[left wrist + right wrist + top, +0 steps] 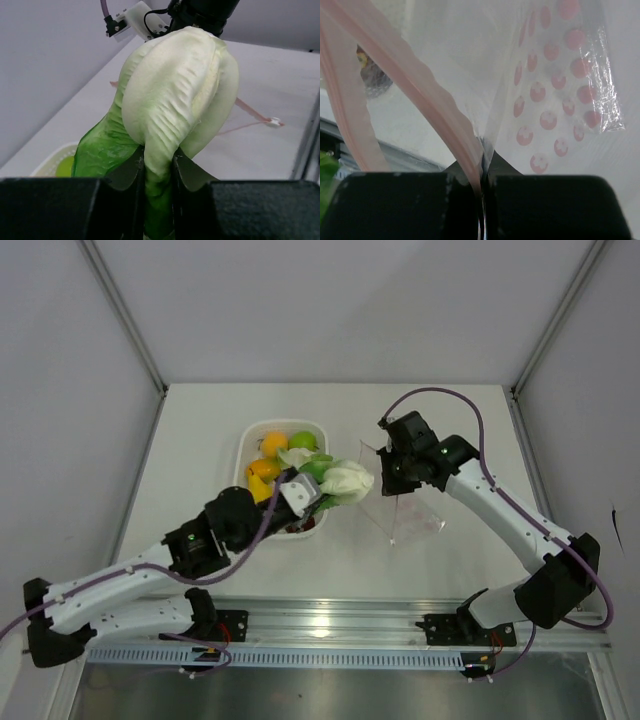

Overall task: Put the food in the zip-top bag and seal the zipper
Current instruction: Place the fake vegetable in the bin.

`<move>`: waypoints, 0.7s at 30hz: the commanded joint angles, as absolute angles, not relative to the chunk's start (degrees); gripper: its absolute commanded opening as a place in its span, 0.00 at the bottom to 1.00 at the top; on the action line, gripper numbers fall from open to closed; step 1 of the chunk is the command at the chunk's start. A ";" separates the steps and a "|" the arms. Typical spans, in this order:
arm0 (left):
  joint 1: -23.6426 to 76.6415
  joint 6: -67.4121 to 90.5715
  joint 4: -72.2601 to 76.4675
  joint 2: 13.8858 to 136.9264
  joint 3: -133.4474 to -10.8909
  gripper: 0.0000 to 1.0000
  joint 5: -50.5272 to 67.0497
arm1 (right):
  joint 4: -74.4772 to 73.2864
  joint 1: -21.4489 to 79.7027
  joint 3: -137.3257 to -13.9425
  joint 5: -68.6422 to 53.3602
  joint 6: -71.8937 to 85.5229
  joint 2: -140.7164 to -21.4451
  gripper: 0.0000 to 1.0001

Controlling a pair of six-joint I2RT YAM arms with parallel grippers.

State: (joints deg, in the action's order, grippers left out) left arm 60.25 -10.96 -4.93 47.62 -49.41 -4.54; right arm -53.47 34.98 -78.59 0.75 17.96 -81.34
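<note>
My left gripper (322, 495) is shut on a leafy green-white lettuce (345, 480), held in the air just left of the clear zip-top bag (410, 508). In the left wrist view the lettuce (175, 95) fills the frame, its stem pinched between the fingers (131, 172). My right gripper (392, 462) is shut on the bag's upper edge and holds it up. In the right wrist view the pink zipper strip (427, 107) runs into the closed jaws, with the pink dots (555, 85) to the right. Two orange fruits (268, 455), a lime-green fruit (303, 441) and another lettuce (298, 457) lie in the white basket (250, 435).
The basket stands at the table's middle left, partly under my left arm. A dark red thing (303, 527) shows at the basket's near edge under the left wrist. White walls close in left, right and behind. A metal rail (330, 625) runs along the near edge.
</note>
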 commanded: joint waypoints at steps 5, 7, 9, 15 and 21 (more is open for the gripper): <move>67.84 -21.45 -7.01 72.46 -65.28 0.01 -33.29 | -55.46 34.54 -81.04 -5.10 19.51 -79.02 0.00; 68.55 -23.01 -6.42 74.79 -65.48 0.01 -37.33 | -55.46 34.54 -80.95 -4.83 19.95 -78.31 0.00; 69.78 -25.82 -3.36 76.02 -63.81 0.01 -41.21 | -55.37 34.63 -80.77 -5.88 20.21 -78.05 0.00; 72.16 -38.21 13.50 79.36 -57.58 0.01 -54.05 | -54.85 33.75 -80.68 -8.52 21.09 -77.26 0.00; 74.27 -40.34 17.05 79.98 -53.97 0.01 -55.28 | -54.05 30.86 -81.82 -12.57 22.76 -76.47 0.00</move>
State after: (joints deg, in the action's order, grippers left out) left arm 73.38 -36.25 11.42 79.29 -54.92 -50.83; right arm -55.35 31.86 -78.72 -7.86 21.34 -79.20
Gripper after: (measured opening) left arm 0.213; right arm 0.002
